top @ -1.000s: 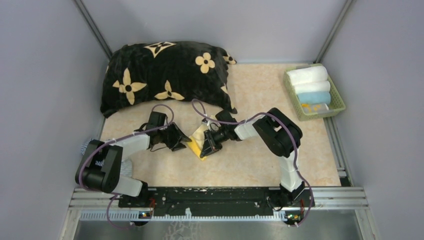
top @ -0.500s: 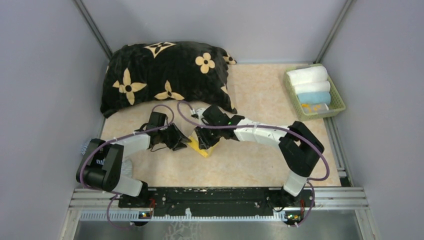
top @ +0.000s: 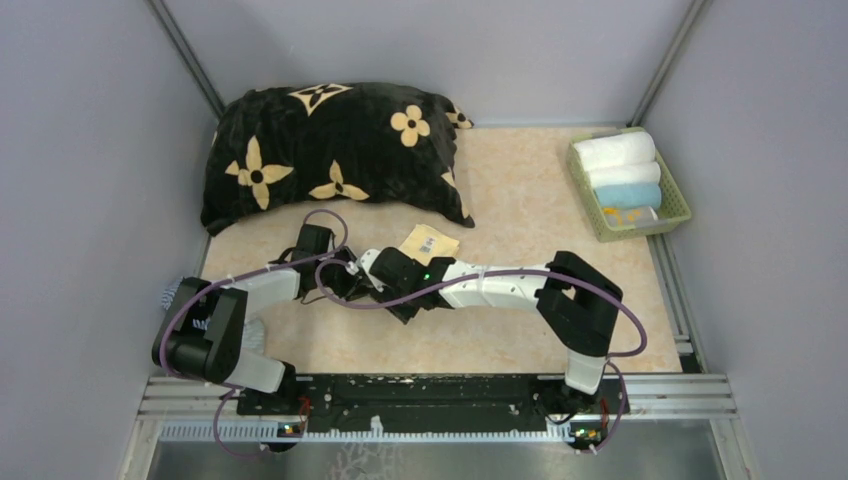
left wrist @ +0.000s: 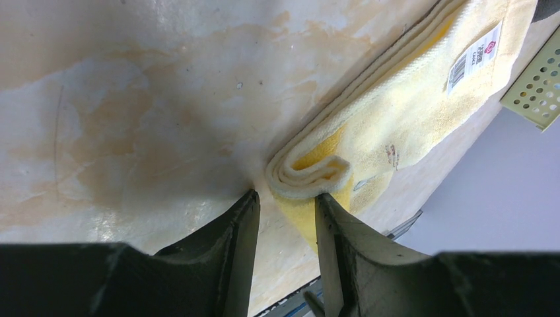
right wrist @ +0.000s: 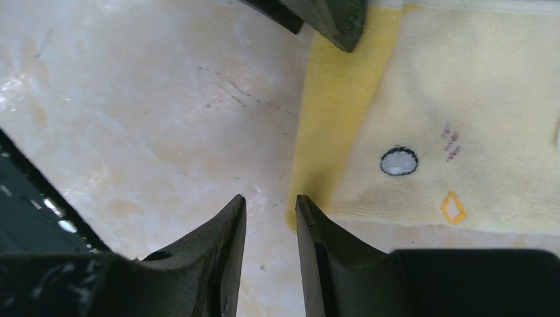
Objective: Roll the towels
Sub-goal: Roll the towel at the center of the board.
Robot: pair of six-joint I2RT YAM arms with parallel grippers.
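The left gripper (left wrist: 287, 195), jaws narrowly parted, noses against the curled end of the yellow towel (left wrist: 396, 112) at mid-frame, likely to steady the started roll, while the right gripper (right wrist: 269, 198), likewise slightly spread and empty, hovers beside the towel's corner at lower centre of its view, seemingly ready to help.

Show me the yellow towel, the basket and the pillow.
yellow towel (left wrist: 409, 112): left wrist view, flat upper layer.
basket (top: 648, 226): top view, near wall.
pillow (top: 330, 150): top view, middle.
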